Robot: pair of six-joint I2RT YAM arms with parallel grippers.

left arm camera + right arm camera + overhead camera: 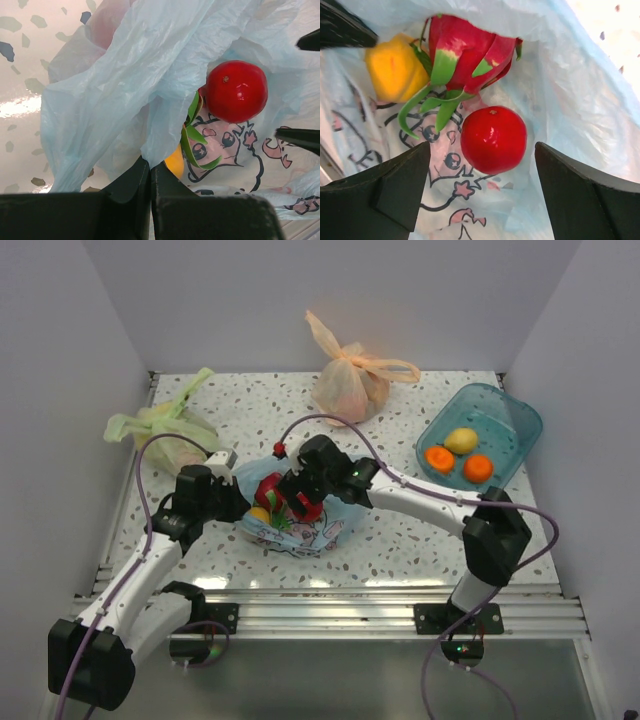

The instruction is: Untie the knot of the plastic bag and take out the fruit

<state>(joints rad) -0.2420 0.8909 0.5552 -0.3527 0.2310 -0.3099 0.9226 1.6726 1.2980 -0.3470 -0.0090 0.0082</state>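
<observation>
Speckled counter (pixel 400 530): left hand (pixel 150 169) pinched shut on plastic bag (pixel 110 90) film, likely propping the mouth open; right hand (pixel 482 147) wide open, empty, straddling red fruit (pixel 493 139).

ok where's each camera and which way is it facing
Top external: high behind the robot, looking down on the table; left arm and right arm show.
Left wrist: behind the left gripper, facing the plastic bag; its shut fingers pinch it.
Right wrist: behind the right gripper, looking into the bag's mouth; its open fingers flank the red round fruit.
Shared: both wrist views show that fruit and the cartoon print.
</observation>
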